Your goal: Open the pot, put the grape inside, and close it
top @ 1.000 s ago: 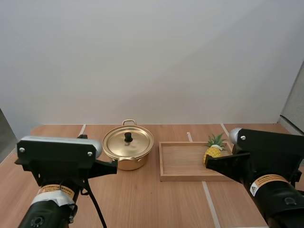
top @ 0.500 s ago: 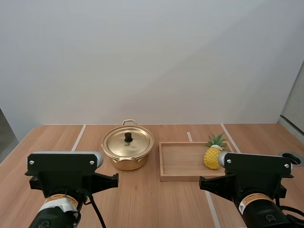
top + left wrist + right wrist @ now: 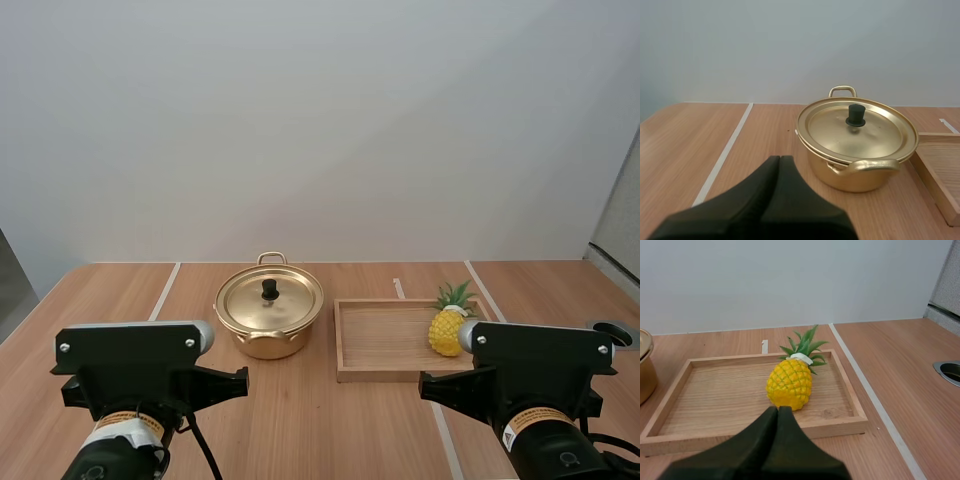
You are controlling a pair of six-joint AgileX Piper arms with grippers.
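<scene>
A shiny gold pot (image 3: 268,322) sits on the wooden worktop (image 3: 300,430). Its lid (image 3: 285,300) is on and covers the pot all the way round. A little black knob (image 3: 856,114) sticks up from the middle of the lid. The pot has a far handle (image 3: 842,91) on its back side and a near handle (image 3: 865,166) on its front side. Just to the right of the pot lies a flat wooden tray (image 3: 385,374), close to the pot but not touching it. The fruit is a small yellow pineapple (image 3: 447,332) with green leaves. It rests inside the tray, at the end farthest from the pot. The left hand (image 3: 780,159) is in front of the pot, on the near side, and does not touch it. Its two black fingers are pressed together like one dark wedge, with nothing held between them, and the tip points past the left side of the pot. The right hand (image 3: 778,410) is off to the right of the pot, on the near side of the tray. Its fingers are pressed together too, holding nothing, and the tip points at the pineapple.
</scene>
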